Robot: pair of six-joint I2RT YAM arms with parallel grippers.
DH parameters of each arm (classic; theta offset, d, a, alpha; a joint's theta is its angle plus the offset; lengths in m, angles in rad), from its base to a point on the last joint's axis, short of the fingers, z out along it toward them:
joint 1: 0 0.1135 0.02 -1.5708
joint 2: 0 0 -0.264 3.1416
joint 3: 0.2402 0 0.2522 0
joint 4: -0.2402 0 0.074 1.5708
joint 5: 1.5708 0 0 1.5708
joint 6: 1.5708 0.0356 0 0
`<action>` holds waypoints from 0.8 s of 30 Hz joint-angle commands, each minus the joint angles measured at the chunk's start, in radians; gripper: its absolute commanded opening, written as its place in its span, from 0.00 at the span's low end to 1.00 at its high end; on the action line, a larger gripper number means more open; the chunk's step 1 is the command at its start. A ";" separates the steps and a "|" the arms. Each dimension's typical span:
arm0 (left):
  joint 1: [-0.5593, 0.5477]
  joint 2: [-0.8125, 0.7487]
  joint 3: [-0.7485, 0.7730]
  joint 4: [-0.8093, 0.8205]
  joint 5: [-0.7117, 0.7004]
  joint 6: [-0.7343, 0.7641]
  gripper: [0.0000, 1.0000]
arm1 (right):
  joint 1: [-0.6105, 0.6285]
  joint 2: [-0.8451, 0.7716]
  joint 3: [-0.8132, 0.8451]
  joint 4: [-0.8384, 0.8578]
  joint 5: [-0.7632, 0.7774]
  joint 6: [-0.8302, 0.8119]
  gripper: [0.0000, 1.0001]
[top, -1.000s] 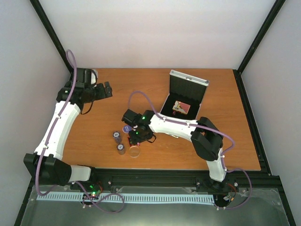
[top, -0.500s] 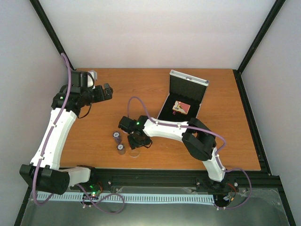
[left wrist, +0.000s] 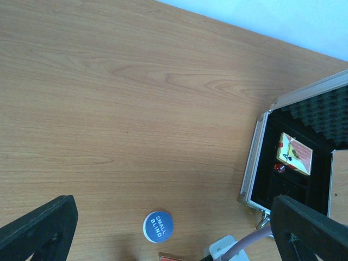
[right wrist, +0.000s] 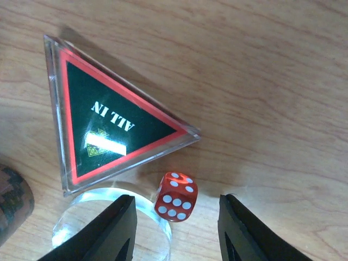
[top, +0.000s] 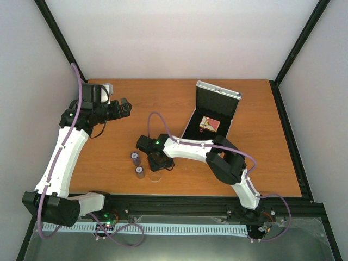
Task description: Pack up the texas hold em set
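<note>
The silver case [top: 218, 99] stands open at the back right, with the pink-red card box [top: 210, 124] in its black lining. The left wrist view shows the case [left wrist: 255, 157], the card box [left wrist: 294, 154], a red die [left wrist: 279, 168] inside, and the blue "SMALL BLIND" token [left wrist: 157, 226] on the table. My right gripper [top: 159, 163] is open and low over the table. A red die [right wrist: 175, 197] lies between its fingers [right wrist: 111, 231], beside the triangular "ALL IN" token [right wrist: 109, 128] and the clear round token [right wrist: 109, 220]. My left gripper [top: 124, 107] is open, empty and raised.
Two dark chip stacks [top: 135, 158] [top: 140, 172] stand just left of the right gripper, and one edges into the right wrist view [right wrist: 13, 198]. The clear token [top: 156, 175] lies near the table's front edge. The right arm's cable loops above the table's middle.
My right gripper has moved down, settling over the die and tokens. The left arm has shifted slightly towards the near edge.
</note>
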 commanded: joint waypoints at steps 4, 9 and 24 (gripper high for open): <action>0.006 -0.013 -0.001 0.016 0.012 -0.020 1.00 | -0.020 0.022 0.007 0.000 0.023 0.004 0.41; 0.006 -0.007 0.001 0.015 0.009 -0.016 1.00 | -0.033 0.034 0.010 0.008 0.016 -0.007 0.40; 0.006 0.006 -0.004 0.016 0.008 -0.014 1.00 | -0.044 0.061 0.012 0.011 -0.002 -0.037 0.30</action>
